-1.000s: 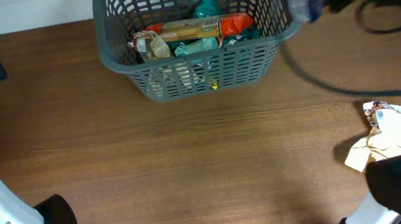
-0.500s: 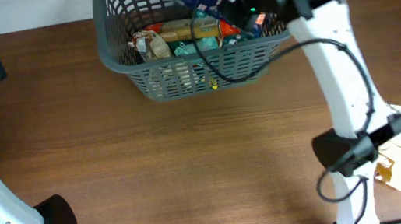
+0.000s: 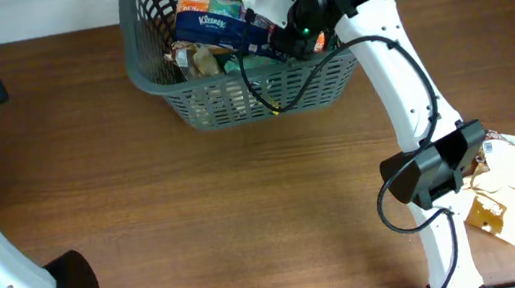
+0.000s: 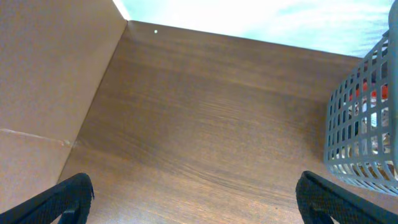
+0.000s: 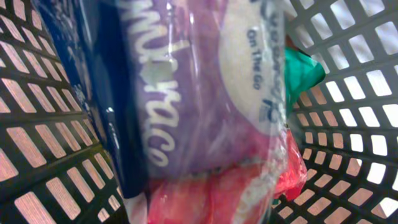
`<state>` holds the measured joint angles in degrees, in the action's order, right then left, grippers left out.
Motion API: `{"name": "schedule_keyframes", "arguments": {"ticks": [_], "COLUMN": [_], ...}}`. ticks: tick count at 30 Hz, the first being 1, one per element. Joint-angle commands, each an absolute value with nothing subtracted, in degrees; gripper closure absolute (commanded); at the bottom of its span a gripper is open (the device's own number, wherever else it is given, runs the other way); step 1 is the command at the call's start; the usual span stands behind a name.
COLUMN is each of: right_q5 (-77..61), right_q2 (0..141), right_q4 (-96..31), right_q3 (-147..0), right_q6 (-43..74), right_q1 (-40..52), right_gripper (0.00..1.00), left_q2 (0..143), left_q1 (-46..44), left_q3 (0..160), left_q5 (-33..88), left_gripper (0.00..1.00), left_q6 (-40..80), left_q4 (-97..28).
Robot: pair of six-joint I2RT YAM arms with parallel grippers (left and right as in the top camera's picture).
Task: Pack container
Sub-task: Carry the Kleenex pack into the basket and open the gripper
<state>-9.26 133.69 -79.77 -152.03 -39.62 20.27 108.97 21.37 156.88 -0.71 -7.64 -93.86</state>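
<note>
Seemingly, right end effector releases tissue pack in container, left end effector wide

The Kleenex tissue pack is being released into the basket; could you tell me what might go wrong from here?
Released by the right claw, the Kleenex tissue pack may perch on the snack packets piled in the basket and slide over the rim. The arm's black cable drapes over the basket's front wall and could snag the lattice, dragging the basket as the arm withdraws.
</note>
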Motion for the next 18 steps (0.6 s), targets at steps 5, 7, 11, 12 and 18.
{"name": "schedule_keyframes", "arguments": {"ticks": [5, 7, 11, 12, 18], "right_q5": [-11.4, -11.1, -10.0, -9.6, -9.5], "right_q2": [130.7, 129.4, 127.7, 127.5, 127.0], "right_q4": [-80.6, -80.5, -78.4, -77.9, -77.8], "right_q3": [-153.8, -155.2, -156.8, -157.1, -161.2], "right_q6": [-35.3, -35.3, -34.1, -33.1, -28.9], "right_q1": [20.9, 20.9, 20.9, 20.9, 20.9], "right_gripper": [0.55, 0.52, 0.46, 0.44, 0.42], "left_q2": [108.9, 108.9, 108.9, 108.9, 108.9], "left_q1": [21.6, 21.6, 21.6, 21.6, 21.6], "left_q3": [156.7, 156.7, 156.7, 156.7, 156.7], "left_q5": [-0.9, -0.9, -0.9, -0.9, -0.9], "left_gripper": [0.01, 0.01, 0.01, 0.01, 0.01], "left_q6": [-7.1, -7.1, -7.1, -7.1, -7.1], "left_q4": [-94.0, -94.0, -94.0, -94.0, -94.0]}}
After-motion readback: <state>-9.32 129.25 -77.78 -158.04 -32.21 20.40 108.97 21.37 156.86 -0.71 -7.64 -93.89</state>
